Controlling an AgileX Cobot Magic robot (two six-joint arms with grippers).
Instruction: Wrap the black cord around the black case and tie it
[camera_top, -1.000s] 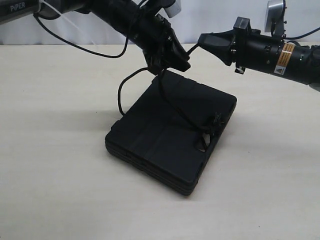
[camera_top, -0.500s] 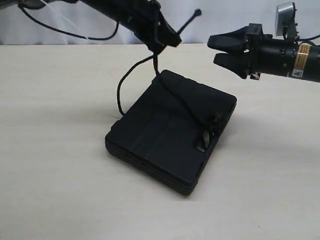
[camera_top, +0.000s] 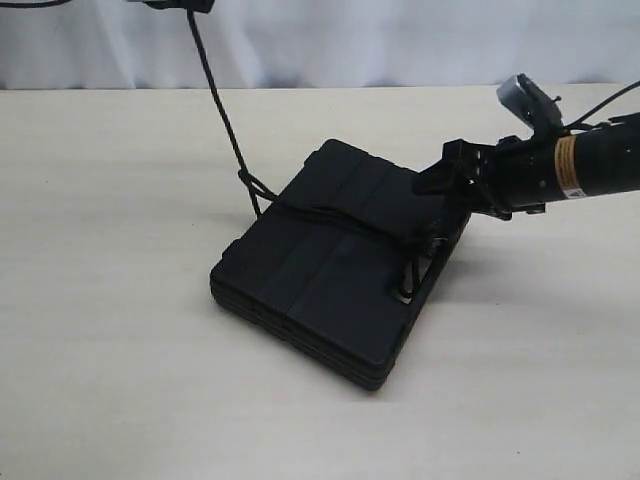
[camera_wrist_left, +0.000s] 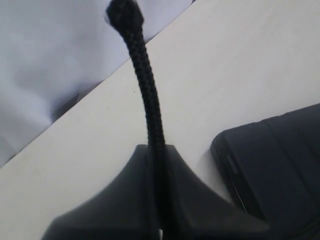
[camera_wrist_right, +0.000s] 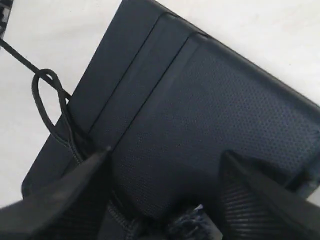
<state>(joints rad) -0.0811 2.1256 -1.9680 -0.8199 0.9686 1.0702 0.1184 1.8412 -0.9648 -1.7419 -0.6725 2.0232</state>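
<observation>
Black cord (camera_top: 222, 110), pinched tight in the left gripper (camera_wrist_left: 156, 155), rises taut toward the table's (camera_top: 100, 300) far edge from the black case (camera_top: 330, 290); the right gripper (camera_wrist_right: 165, 156) gapes above it.

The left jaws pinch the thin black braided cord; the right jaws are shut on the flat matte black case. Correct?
One error: the right wrist view shows the right gripper with jaws open over the flat matte black case. The left gripper does pinch the thin black braided cord.
</observation>
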